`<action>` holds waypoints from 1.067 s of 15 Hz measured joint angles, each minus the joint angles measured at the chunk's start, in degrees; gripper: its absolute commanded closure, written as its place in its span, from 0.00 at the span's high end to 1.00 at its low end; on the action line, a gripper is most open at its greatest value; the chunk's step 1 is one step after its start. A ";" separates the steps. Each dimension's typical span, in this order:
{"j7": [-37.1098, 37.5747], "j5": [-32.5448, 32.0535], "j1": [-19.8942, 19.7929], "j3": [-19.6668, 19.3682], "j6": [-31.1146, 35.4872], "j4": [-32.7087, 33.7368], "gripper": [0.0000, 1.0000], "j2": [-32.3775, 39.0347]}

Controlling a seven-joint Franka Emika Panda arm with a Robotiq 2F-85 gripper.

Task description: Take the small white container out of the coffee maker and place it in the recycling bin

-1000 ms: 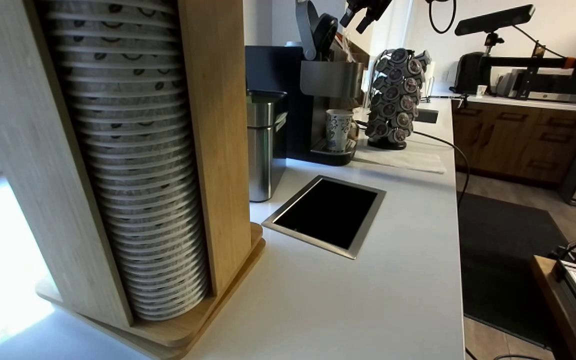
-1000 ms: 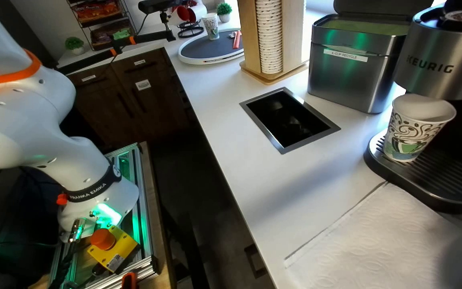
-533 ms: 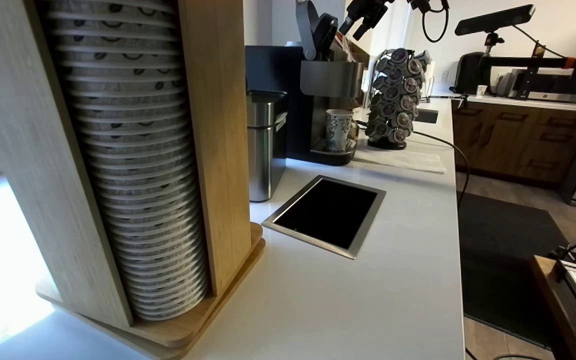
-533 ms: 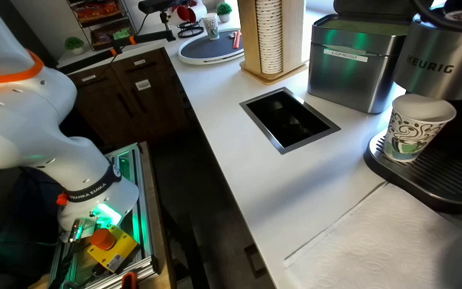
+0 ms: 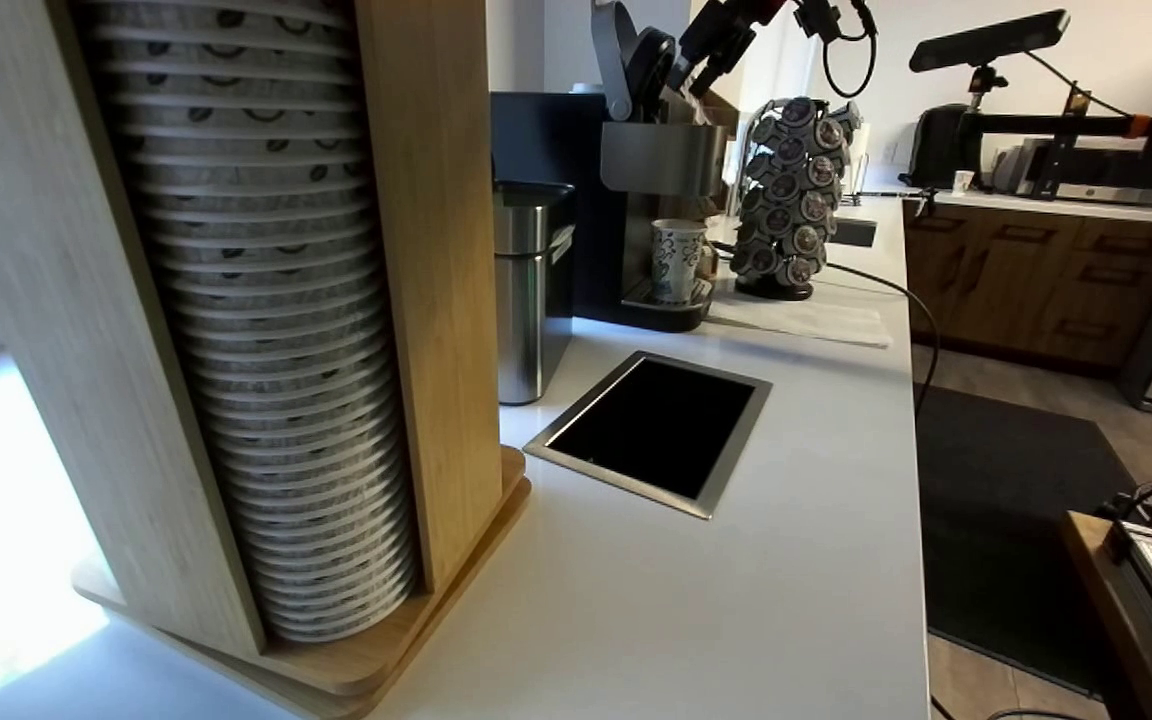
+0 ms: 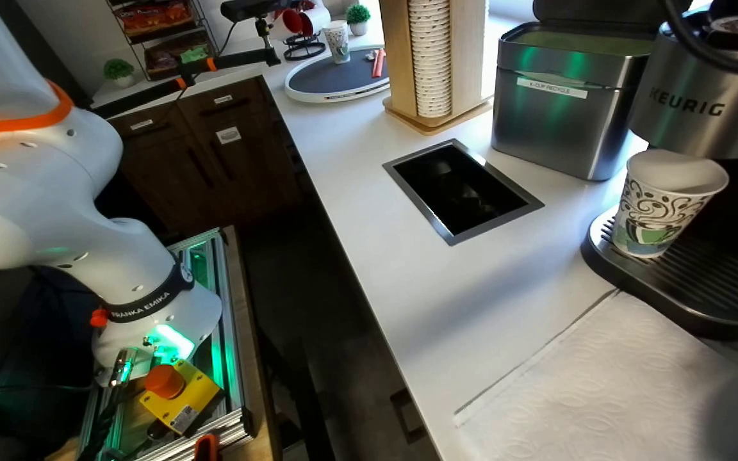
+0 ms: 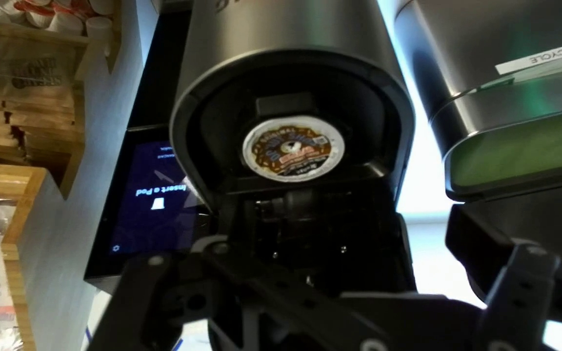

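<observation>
End effector (image 5: 687, 85), spread and empty, has the white-rimmed pod (image 7: 293, 149) just above the centre of the wrist view, inside the coffee maker (image 7: 288, 29).

coffee maker (image 5: 663, 158): silver, black | pod (image 7: 293, 148): brown, white-rimmed | cup (image 6: 657, 208): brown-swirled | bin (image 6: 551, 131): silver

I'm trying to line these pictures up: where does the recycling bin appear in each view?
In an exterior view: the recycling bin, just left of centre, partly hidden by the wooden cup holder.
In an exterior view: the recycling bin, at upper right.
Wrist view: the recycling bin, at upper right, cut off by the picture's edge.
Shared landmark: the coffee maker, right of the recycling bin in both exterior views, left of it in the wrist view.
</observation>
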 measured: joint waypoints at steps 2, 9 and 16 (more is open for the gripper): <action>-1.68 0.05 -0.27 0.45 0.00 0.46 1.00 0.97; -4.98 0.61 -3.23 1.40 -0.10 4.56 1.00 4.18; -8.86 4.52 -6.05 3.74 -1.23 6.31 0.87 6.70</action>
